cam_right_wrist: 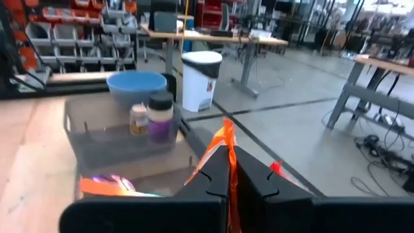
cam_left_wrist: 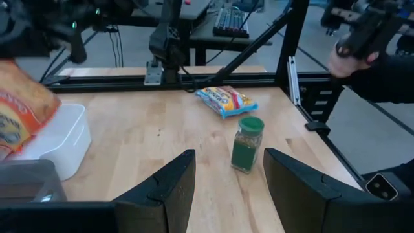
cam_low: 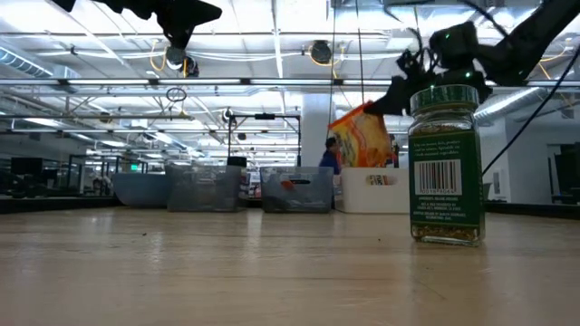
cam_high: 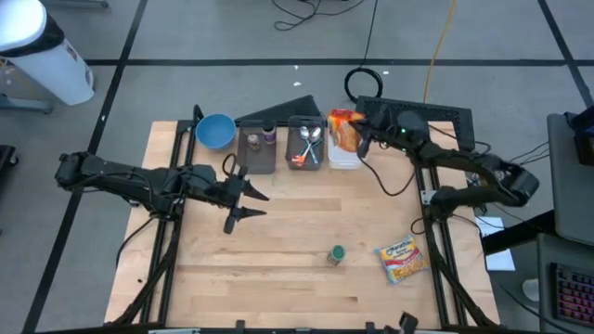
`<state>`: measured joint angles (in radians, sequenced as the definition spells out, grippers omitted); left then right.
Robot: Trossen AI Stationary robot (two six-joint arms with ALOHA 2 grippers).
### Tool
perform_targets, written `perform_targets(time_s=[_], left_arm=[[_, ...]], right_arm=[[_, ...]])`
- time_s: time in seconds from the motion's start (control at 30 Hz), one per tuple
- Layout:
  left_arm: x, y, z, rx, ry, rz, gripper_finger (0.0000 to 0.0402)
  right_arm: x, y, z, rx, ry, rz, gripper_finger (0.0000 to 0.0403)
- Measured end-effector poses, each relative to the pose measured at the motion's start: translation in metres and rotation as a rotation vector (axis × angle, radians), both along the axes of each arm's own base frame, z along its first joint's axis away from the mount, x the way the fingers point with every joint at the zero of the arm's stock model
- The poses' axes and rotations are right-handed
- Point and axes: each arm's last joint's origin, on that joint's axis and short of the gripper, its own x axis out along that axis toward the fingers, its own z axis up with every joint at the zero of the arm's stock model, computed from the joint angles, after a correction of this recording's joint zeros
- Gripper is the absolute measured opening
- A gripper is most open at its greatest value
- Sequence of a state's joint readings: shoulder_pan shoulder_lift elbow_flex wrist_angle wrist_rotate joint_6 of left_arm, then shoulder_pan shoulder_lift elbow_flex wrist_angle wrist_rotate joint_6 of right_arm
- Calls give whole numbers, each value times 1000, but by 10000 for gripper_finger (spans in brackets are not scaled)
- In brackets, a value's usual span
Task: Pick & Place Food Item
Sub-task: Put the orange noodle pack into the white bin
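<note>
Orange bag (cam_high: 345, 131) seemingly between right fingers (cam_right_wrist: 210, 178)

Pale matt wooden table (cam_high: 288, 241); glossy orange snack bag (cam_high: 343, 130); clear jar (cam_left_wrist: 247, 144).

My left arm is raised over the table's left side, reaching twd the middle. My left gripper (cam_high: 247, 204) has its 2 fingers (cam_left_wrist: 165, 194) spread apart w/ nothing between them. My right arm bends in from the right edge twd the far side. My right gripper (cam_high: 360, 141) is up high, fingers (cam_right_wrist: 213, 178) pinched tight together.
</note>
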<state>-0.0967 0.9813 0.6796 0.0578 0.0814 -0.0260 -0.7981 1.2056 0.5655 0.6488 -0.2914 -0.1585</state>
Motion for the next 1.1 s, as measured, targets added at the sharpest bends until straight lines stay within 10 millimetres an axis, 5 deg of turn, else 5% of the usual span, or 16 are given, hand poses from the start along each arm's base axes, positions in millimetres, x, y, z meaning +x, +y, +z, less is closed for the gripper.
perform_targets(time_s=[0.5, 1.1], left_arm=[[0, 0, 0, -8, 5, 4, 191], [0, 0, -1, -8, 12, 5, 191]], right_arm=[[11, -33, -47, 35, 54, -54, 0], [4, -45, -55, -47, 135, -165, 0]])
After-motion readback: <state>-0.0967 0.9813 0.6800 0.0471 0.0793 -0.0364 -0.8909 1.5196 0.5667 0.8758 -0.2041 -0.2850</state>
